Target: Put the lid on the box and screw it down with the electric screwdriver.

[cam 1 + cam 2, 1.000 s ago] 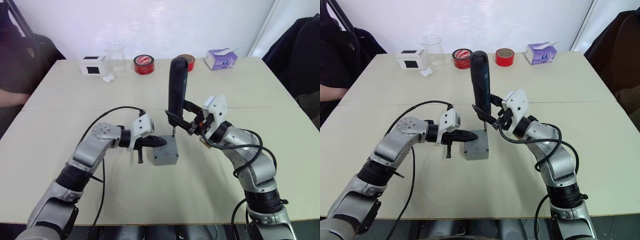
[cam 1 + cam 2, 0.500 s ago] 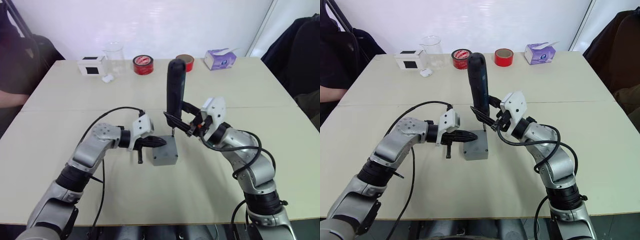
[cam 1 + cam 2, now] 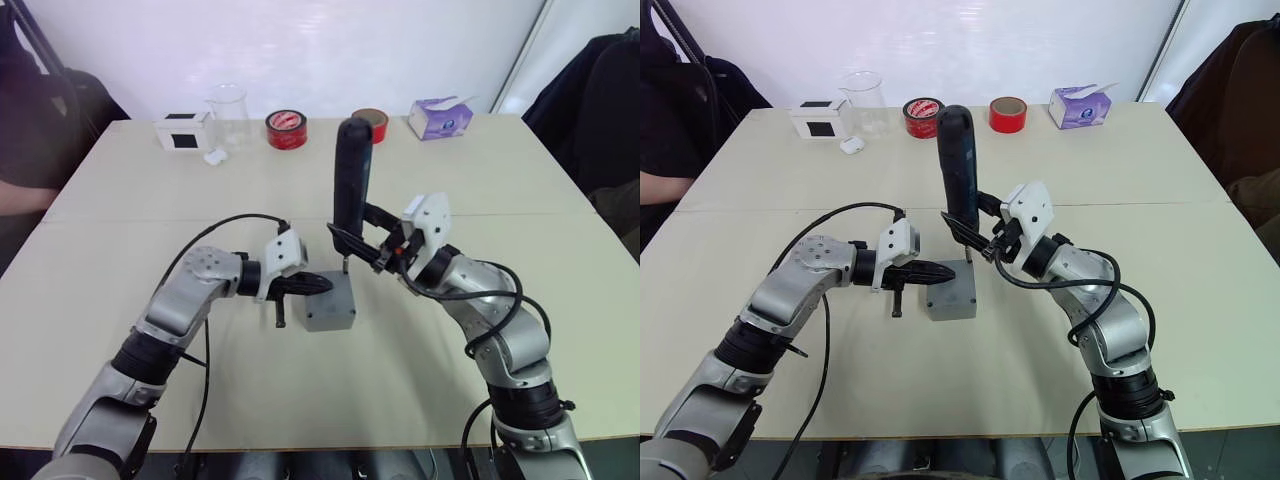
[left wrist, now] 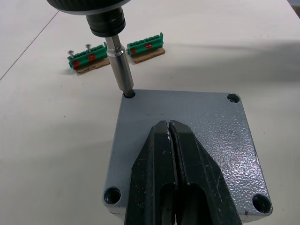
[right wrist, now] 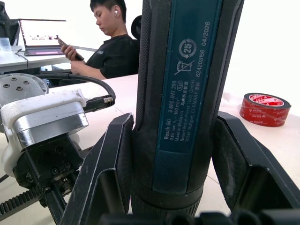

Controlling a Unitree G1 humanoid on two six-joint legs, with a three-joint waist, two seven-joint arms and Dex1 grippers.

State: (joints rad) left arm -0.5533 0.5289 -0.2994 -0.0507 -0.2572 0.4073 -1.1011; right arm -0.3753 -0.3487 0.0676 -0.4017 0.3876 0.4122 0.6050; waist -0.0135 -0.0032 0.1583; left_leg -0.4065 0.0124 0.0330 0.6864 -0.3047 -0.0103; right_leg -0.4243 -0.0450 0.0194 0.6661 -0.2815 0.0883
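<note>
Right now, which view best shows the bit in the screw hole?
Left wrist view: the bit enters the lid's corner hole, seen close. The eye views show the upright screwdriver, its tip tiny. Right wrist view shows its barrel.

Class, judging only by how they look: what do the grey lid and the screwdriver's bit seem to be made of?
The lid: probably cast metal, possibly moulded plastic, under grey hammered-look paint; its surface is pebbled with a dull sheen. The electric screwdriver's bit: bare steel, apparently; smooth, silvery, with bright reflections.

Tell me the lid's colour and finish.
Grey, speckled texture: the lid, clearest in the left wrist view.
</note>
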